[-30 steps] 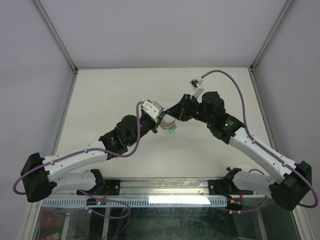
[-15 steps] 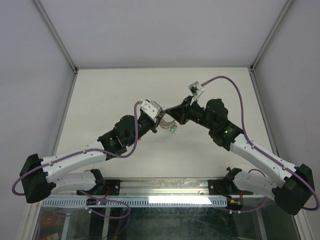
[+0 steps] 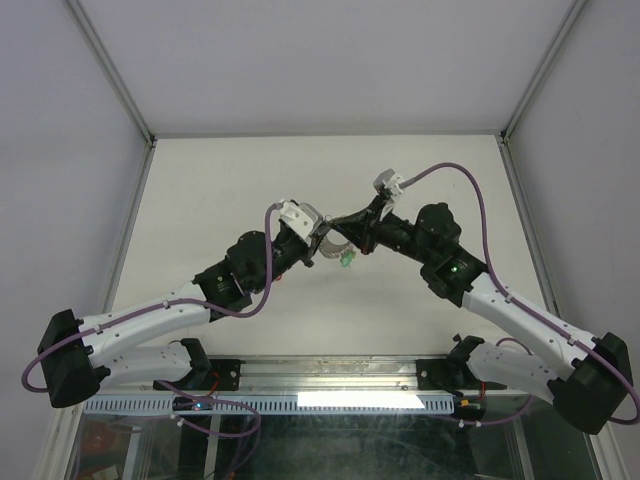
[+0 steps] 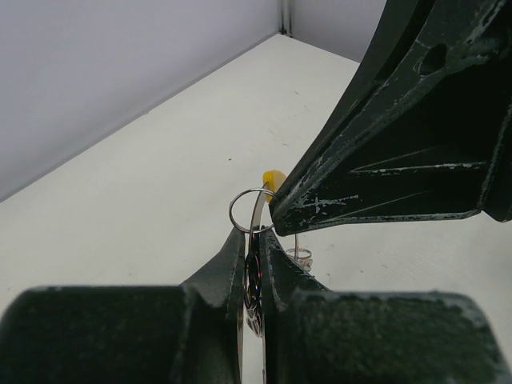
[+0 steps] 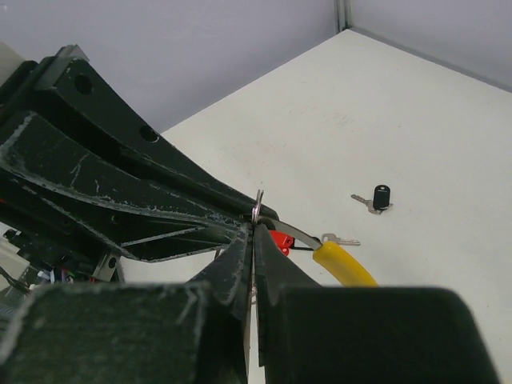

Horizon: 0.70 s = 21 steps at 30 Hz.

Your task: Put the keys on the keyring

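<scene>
Top external view: your two arms meet over the middle of the table [image 3: 200, 200]. The left gripper [image 3: 322, 240] and right gripper [image 3: 350, 224] are tip to tip, held above the surface. A green tag [image 3: 345, 260] hangs just below them. The ring itself is too small to make out from here.

Left wrist view: the left gripper is closed almost fully on the bottom of the ring [image 4: 251, 210], which stands up out of its tips with bright metal clamped between the fingers. The right gripper's tip touches the ring's right side. A yellow tag [image 4: 274, 178] peeks out just behind that contact.

Right wrist view: the right gripper is shut tight, and the ring's edge shows just above its tips. You cannot tell whether it nips the wire or a key blade. The yellow tag sits right beside the tips, apparently hanging from the ring; a red tag lies on the table in the background. One loose key [image 5: 378, 197] with a dark tag lies on the table, well apart from both grippers.

By my judgement you are partway through. One tagged key looks to be at the ring, though no view confirms that it is fully threaded. At least the loose key remains to be picked up and worked on.
</scene>
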Each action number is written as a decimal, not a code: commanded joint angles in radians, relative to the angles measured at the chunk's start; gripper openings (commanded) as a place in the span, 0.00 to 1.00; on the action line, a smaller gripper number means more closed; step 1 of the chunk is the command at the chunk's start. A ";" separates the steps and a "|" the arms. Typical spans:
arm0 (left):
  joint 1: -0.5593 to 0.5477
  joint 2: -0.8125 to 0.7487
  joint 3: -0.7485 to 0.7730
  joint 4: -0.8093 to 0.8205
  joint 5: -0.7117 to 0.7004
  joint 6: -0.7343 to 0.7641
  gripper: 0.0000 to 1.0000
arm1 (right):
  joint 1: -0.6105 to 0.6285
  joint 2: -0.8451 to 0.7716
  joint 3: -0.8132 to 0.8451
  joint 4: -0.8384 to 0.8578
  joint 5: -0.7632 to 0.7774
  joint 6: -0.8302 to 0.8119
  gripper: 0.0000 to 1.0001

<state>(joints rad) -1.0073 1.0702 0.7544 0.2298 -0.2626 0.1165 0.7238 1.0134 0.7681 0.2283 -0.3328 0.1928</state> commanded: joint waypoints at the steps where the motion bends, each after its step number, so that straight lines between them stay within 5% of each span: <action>1: -0.002 -0.039 0.029 0.032 -0.033 0.004 0.00 | -0.001 -0.051 -0.011 0.072 -0.060 -0.052 0.00; 6: -0.002 -0.044 0.029 0.030 -0.040 0.012 0.00 | -0.001 -0.072 -0.030 0.047 -0.042 -0.047 0.00; 13: -0.002 -0.052 0.024 0.028 -0.038 0.014 0.00 | -0.001 -0.119 -0.036 0.013 0.035 -0.022 0.36; 21: -0.002 -0.055 0.023 0.028 -0.034 0.015 0.00 | -0.002 -0.117 0.097 -0.177 0.190 0.135 0.47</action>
<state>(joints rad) -1.0130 1.0515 0.7544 0.2016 -0.2867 0.1211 0.7235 0.8928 0.7391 0.1547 -0.2668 0.2184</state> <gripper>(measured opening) 0.032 0.448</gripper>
